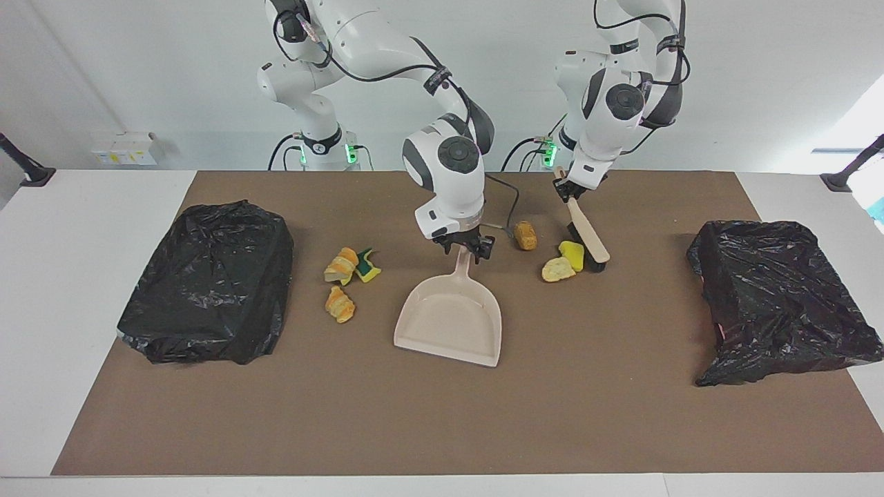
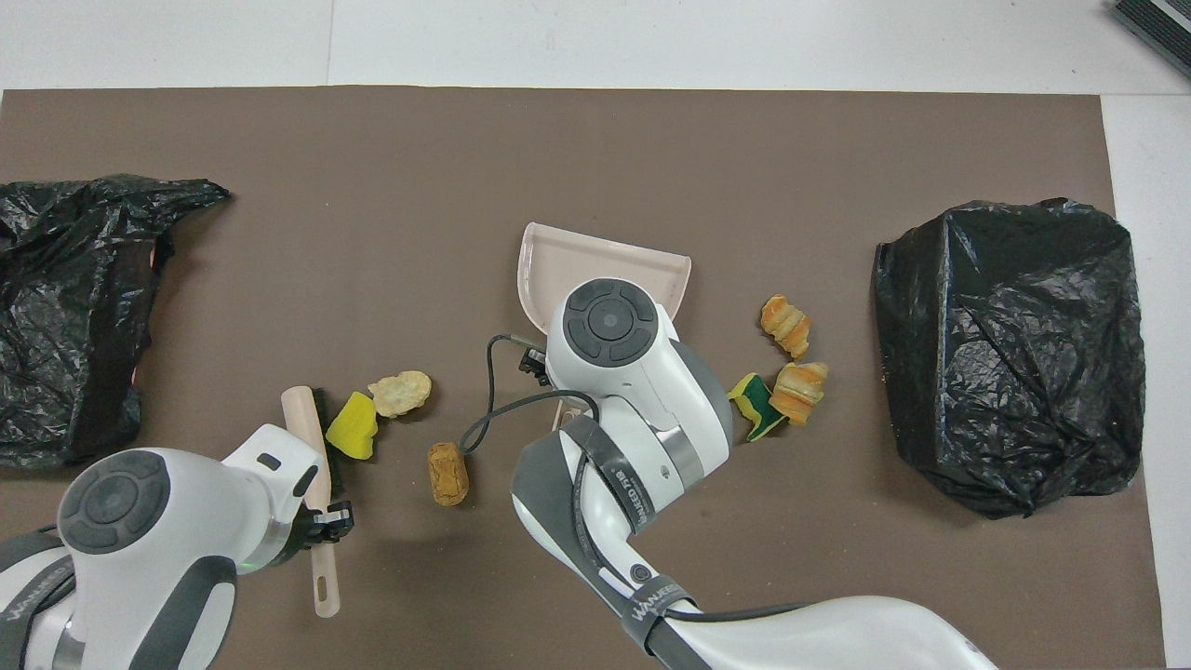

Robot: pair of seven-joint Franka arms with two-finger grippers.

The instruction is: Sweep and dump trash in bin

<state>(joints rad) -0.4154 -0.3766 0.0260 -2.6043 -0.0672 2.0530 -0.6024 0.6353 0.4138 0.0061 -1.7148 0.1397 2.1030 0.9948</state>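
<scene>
Brown mat (image 1: 442,428) covers white table (image 1: 90,207); pale wall above. Left gripper (image 1: 568,190) clamped on brush (image 1: 587,238), bristles touching yellow trash (image 1: 572,254). Right gripper (image 1: 464,247) down at dustpan (image 1: 449,324) handle; its grip has not closed yet. More trash (image 1: 345,276) beside dustpan, toward black bag (image 1: 207,283).

A white table (image 1: 97,228) carries a brown mat (image 1: 442,421) covering most of its top. At each end of the mat lies a black bag-covered bin (image 1: 207,283) (image 1: 780,300). Mid-mat sits a beige dustpan (image 1: 452,317). Toward the right arm's end lie two bread chunks (image 1: 340,266) (image 1: 340,304) and a yellow-green sponge (image 1: 368,266). Toward the left arm's end lie a brown chunk (image 1: 525,235), a pale scrap (image 1: 556,269) and a yellow sponge (image 1: 572,254), with a brush (image 1: 588,238) touching down beside it.
</scene>
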